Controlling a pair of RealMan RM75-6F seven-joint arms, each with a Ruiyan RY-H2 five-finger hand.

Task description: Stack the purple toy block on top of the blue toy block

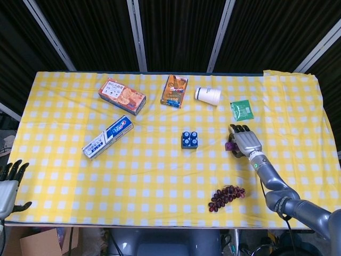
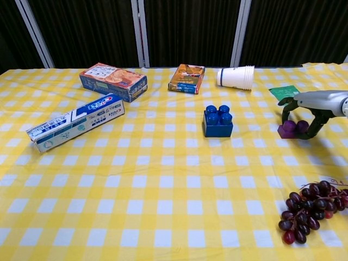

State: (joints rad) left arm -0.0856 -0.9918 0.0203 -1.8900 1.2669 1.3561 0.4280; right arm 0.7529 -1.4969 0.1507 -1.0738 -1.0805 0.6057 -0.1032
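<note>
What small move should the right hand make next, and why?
Probably lift a little: the right hand has its fingers around the purple block, which seems to sit low on the cloth, apart from the blue block off to the side.

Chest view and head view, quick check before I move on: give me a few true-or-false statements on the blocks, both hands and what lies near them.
1. The right hand has its fingers around the purple block. True.
2. The purple block already sits on the blue block. False: it is well to the right of the blue block, which has nothing on top.
3. The grapes lie nearer the robot than the purple block. True.
4. The left hand holds the toothpaste box. False: it is at the near left table edge, fingers apart, holding nothing.
5. The paper cups stand upright. False: they lie on their side.
</note>
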